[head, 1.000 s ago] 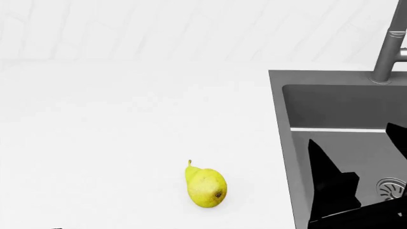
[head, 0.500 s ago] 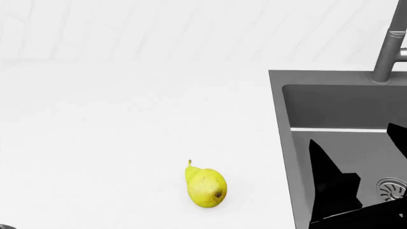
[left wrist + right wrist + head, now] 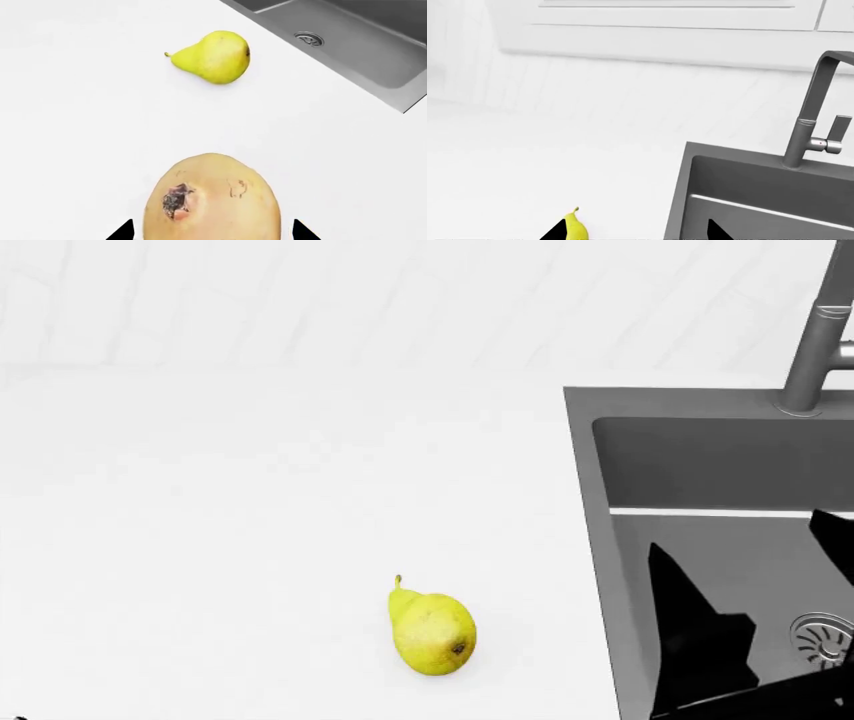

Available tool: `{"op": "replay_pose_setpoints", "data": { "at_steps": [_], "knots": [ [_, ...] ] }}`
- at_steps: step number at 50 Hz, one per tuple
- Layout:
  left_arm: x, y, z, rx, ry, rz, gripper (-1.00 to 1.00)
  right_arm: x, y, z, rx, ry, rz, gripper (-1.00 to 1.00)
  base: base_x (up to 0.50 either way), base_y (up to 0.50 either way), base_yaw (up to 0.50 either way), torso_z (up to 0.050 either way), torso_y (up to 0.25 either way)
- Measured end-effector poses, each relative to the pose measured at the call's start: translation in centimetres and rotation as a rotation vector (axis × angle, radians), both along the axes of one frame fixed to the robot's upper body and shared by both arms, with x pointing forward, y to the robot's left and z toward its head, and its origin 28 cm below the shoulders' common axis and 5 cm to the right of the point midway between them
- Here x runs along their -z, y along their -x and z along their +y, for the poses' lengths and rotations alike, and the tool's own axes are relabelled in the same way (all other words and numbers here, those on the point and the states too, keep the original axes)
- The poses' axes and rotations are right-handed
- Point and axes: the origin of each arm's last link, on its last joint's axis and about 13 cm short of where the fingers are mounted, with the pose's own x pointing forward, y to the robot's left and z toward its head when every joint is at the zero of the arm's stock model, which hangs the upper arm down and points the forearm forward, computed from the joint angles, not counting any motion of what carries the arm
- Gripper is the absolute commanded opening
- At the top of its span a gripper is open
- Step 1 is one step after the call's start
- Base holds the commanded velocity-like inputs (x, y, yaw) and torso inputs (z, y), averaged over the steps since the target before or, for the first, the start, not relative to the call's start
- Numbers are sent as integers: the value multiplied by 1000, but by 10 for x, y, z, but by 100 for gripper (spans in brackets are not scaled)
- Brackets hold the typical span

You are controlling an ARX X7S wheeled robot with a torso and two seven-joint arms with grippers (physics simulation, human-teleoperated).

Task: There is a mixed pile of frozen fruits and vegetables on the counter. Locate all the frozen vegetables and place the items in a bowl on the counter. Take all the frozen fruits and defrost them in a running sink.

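The left gripper (image 3: 208, 235) shows only its two dark jaw tips in the left wrist view, set apart on either side of the peach-toned fruit (image 3: 212, 200); contact with the fruit cannot be confirmed. The pear (image 3: 431, 630) lies on its side on the white bench (image 3: 267, 490), well apart from that fruit and near the sink (image 3: 721, 470). In the head view the right arm's dark fingers (image 3: 694, 630) stand over the sink basin beside the drain (image 3: 821, 635). The right gripper (image 3: 635, 232) has its jaws apart, nothing between them. The faucet (image 3: 810, 120) stands at the sink's rear rim.
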Motion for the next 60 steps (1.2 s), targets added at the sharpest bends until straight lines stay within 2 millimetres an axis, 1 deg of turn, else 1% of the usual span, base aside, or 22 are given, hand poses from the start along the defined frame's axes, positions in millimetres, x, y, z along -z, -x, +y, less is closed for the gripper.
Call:
{"op": "replay_pose_setpoints", "data": {
  "at_steps": [17,32,33,47,57,60],
  "knots": [
    [5,-5,-2,-2,-1,31,100,3,0,0,-2,-3,4,100,0,0,0,0,0],
    [3,-10,-7,5,5,34,100,6,0,1,-9,-5,14,100,0,0,0,0,0],
    [3,-10,-8,4,5,32,-100,6,0,1,-10,-4,14,100,0,0,0,0,0],
    [-6,-9,-8,-1,23,13,-100,9,-2,3,-15,-4,23,100,0,0,0,0,0],
    [-27,-14,-2,-56,58,-54,-100,12,-6,5,-36,-1,43,100,0,0,0,0,1],
    [-36,-16,1,-76,71,-87,-100,22,-9,3,-17,-24,89,100,0,0,0,0,0]
  ]
}}
